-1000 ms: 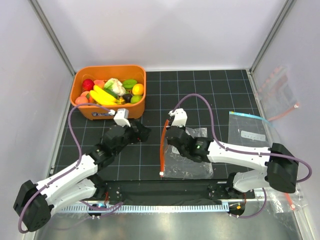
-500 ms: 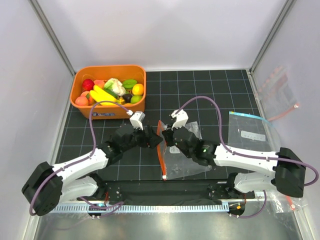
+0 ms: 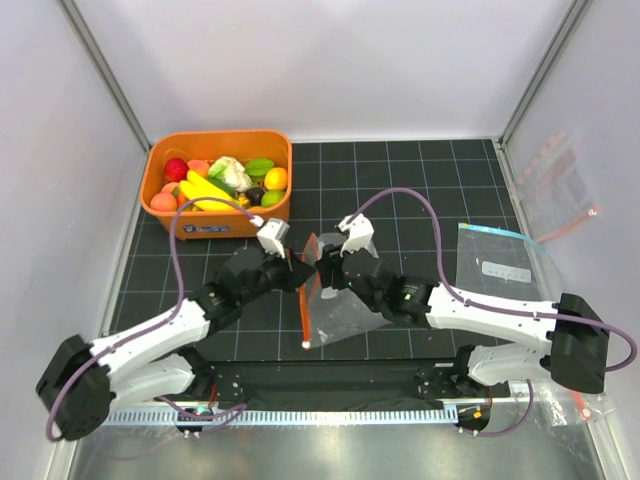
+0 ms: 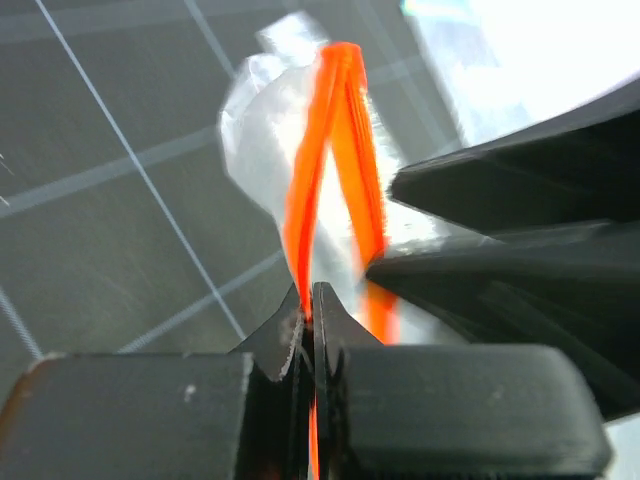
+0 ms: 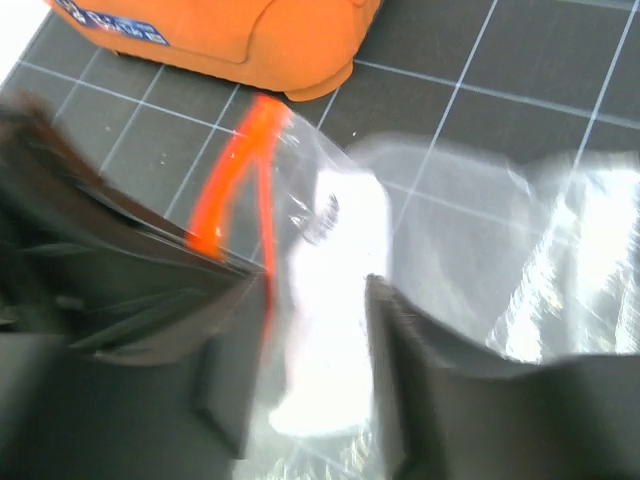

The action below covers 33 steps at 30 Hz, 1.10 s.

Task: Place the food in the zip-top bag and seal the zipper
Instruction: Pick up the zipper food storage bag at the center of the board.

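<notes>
Top view: bag point(image 3: 350, 310) mid-table, its zipper point(image 3: 303, 320) raised between both arms; food point(image 3: 222, 180) in basket point(image 3: 220, 136), well apart. Left wrist: left jaws pinched shut on 1 zipper lip. Right wrist: right jaws half-parted astride film, not clamped. Mouth may sag shut, blocking food.

High rear overview, wrist close-ups sharing zipper point(image 4: 342, 78)

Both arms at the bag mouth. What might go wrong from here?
Left pincer grips only a thin bit of the zipper; it may slip out. Right pincer stands open around the zip-top bag wall, so the mouth may collapse. Food all sits in the orange basket, both arms busy.
</notes>
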{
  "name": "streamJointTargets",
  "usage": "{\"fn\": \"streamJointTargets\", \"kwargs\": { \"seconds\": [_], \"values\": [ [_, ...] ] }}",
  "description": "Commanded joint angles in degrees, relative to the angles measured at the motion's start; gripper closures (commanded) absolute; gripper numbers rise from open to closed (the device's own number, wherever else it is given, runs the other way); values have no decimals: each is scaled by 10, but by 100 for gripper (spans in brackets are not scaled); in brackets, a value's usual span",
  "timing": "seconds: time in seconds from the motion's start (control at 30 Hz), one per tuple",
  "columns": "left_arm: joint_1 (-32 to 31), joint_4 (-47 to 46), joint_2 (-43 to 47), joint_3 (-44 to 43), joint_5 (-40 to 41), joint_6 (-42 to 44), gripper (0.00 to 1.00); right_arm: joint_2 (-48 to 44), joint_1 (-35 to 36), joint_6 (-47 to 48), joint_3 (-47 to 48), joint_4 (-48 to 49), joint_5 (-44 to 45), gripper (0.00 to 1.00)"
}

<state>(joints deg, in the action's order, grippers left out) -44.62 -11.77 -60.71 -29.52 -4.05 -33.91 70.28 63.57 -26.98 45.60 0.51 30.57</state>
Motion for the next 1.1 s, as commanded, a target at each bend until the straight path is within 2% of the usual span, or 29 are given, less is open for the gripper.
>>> {"fn": "streamJointTargets", "kwargs": {
  "seconds": [0.0,0.1,0.2,0.33,0.4,0.73,0.9,1.07],
  "values": [
    [-1,-6,76,9,69,17,100,5,7,19,32,-23,7,36],
    [-4,11,124,17,104,18,100,6,15,35,37,-25,4,28],
    [-4,53,170,15,158,18,100,13,37,49,57,-49,26,28],
    [-5,56,216,31,169,14,100,13,82,93,55,-20,55,28],
    [-4,57,226,33,169,13,100,27,100,105,64,-23,104,28],
    [-20,57,204,28,194,13,100,114,176,151,119,-30,347,28],
    [-34,44,187,27,192,17,100,150,175,144,154,-43,393,30],
    [-41,38,160,17,187,24,100,178,146,126,177,-68,385,34]
  ]
}}
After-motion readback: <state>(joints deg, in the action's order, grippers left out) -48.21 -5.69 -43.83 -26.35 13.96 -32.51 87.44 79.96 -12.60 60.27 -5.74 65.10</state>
